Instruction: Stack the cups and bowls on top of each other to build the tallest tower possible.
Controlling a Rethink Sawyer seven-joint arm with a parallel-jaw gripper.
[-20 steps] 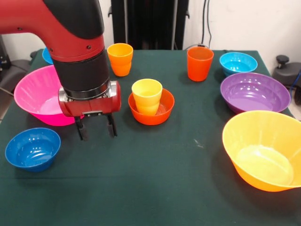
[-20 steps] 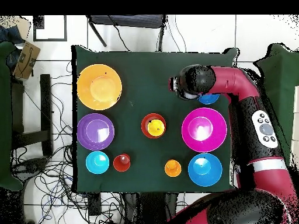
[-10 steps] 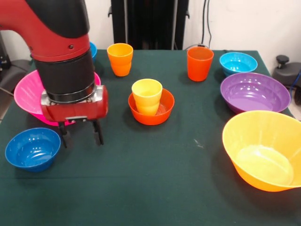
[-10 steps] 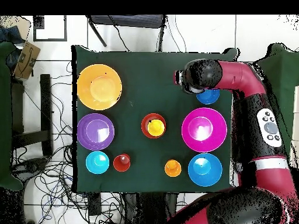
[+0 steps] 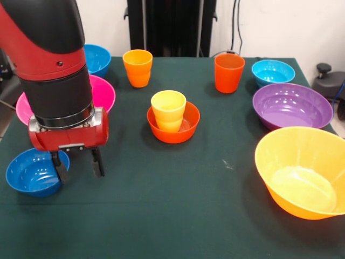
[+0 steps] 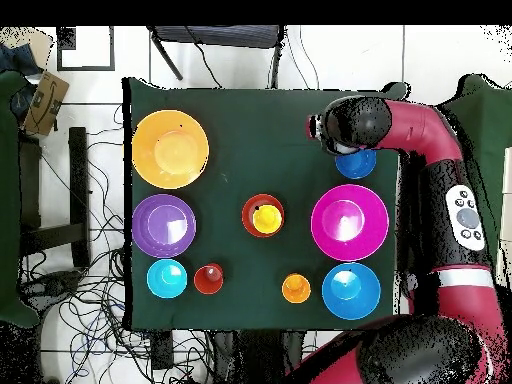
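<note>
wall (image 5: 280, 27): white | floor (image 6: 100, 300): pale tiles, tangled cables (image 6: 75, 290) | table (image 5: 188, 216): dark green cloth

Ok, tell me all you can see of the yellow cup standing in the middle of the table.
The yellow glossy plastic cup is a small tumbler, wider at the rim than at the foot, with a faint step round its wall. It stands upright and mouth up inside the small orange-red plastic bowl, resting on that bowl's floor. It looks empty. Nothing else touches it; the gripper hangs well off to one side.

A dark green tablecloth (image 5: 178, 216) covers the table; cables (image 6: 80, 290) litter the floor.
</note>
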